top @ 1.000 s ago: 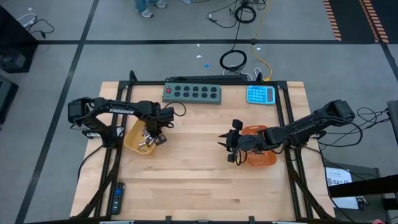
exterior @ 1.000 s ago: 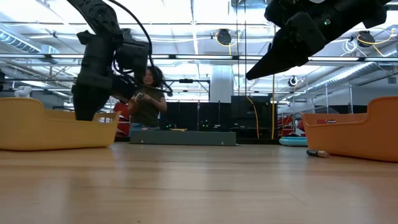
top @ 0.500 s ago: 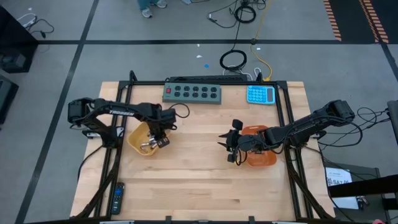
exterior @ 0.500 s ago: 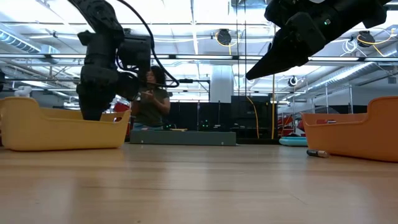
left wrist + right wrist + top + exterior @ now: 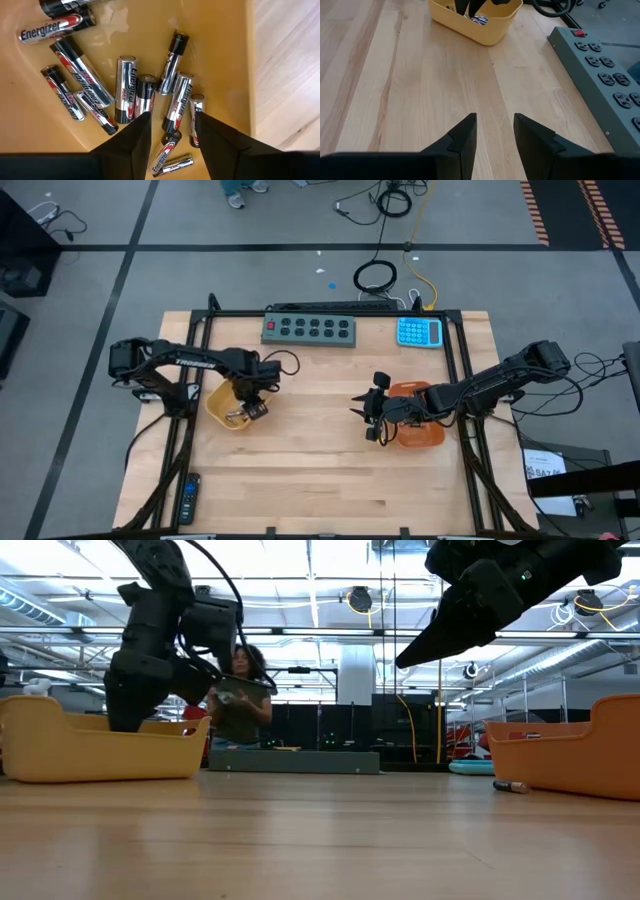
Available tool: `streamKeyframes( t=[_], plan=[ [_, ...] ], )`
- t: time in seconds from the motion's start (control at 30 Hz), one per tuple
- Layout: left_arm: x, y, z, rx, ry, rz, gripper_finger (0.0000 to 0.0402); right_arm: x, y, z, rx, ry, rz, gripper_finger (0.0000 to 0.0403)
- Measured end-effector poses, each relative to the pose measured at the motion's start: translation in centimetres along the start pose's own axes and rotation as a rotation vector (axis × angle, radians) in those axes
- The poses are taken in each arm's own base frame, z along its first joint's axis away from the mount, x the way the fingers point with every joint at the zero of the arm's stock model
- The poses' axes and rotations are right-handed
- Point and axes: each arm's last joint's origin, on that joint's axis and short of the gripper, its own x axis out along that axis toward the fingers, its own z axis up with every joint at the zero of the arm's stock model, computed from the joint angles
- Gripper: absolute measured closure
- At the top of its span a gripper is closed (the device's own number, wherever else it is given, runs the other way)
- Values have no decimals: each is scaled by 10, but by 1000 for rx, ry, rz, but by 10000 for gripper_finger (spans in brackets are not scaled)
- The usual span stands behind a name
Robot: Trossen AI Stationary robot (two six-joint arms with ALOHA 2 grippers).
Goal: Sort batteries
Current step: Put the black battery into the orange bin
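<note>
Left gripper (image 5: 172, 125) fingers part-open, empty, over yellow tray (image 5: 220, 60) — batteries (image 5: 127, 90) just beyond; next, straddle one. Right gripper (image 5: 495, 132) open, empty — waiting.

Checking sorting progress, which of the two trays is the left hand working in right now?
The yellow tray on the table's left side; the left hand is over its batteries. The orange tray sits by the right arm.

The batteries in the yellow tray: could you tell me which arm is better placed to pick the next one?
Probably the left. The left gripper is inside the yellow tray, fingers parted just above the batteries. The right gripper hangs open over bare table beside the orange tray, well away from them.
</note>
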Motion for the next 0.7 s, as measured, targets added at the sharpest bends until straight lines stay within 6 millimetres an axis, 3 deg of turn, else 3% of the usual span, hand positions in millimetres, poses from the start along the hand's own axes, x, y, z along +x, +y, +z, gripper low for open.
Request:
streamKeyframes(
  t=[0.17, 0.3, 0.47, 0.7],
  plan=[
    [-2, -2, 0, -5, -2, 27, 240, 0, 0, 0, 0, 0, 0, 282],
    [-15, -8, 1, 14, -35, 155, 240, 2, 1, -1, -4, 8, -2, 282],
    [-39, -27, 1, 61, -102, 276, 240, 8, 2, -6, -14, 31, -6, 282],
    [-58, -61, 2, 175, -234, 227, 240, 9, 3, -5, 0, 22, -7, 282]
  ],
)
